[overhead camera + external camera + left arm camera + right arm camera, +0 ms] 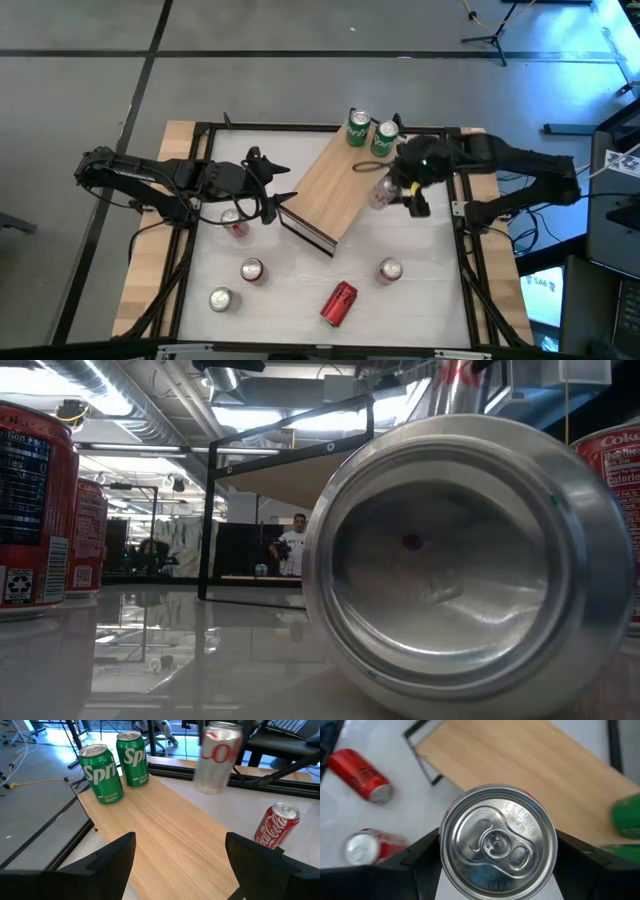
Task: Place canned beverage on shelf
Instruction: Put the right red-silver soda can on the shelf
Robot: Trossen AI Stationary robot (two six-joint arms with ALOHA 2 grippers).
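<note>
The shelf [335, 185] is a light-wood board with dark end frames, lying slantwise in the middle of the table. Two green cans [102, 772] [132, 760] stand on its far end. My right gripper [497, 865] is shut on a silver can [497, 842], which hangs over the shelf's right side [380, 195]. My left gripper [180, 860] stands open above the shelf's near left end [278, 190], with nothing between its fingers. My right gripper pinches the silver can's side wall [445, 855] between its two fingers, one on each side, just below the top rim. The fingers come slanting down from above on the table's right side. The can is upright and lifted clear of shelf and table.
Red cans stand on the white table: one by the left gripper [235, 222], two at the near left [251, 270] [220, 298], one at the near right [389, 270]. Another red can [338, 303] lies on its side near the front edge.
</note>
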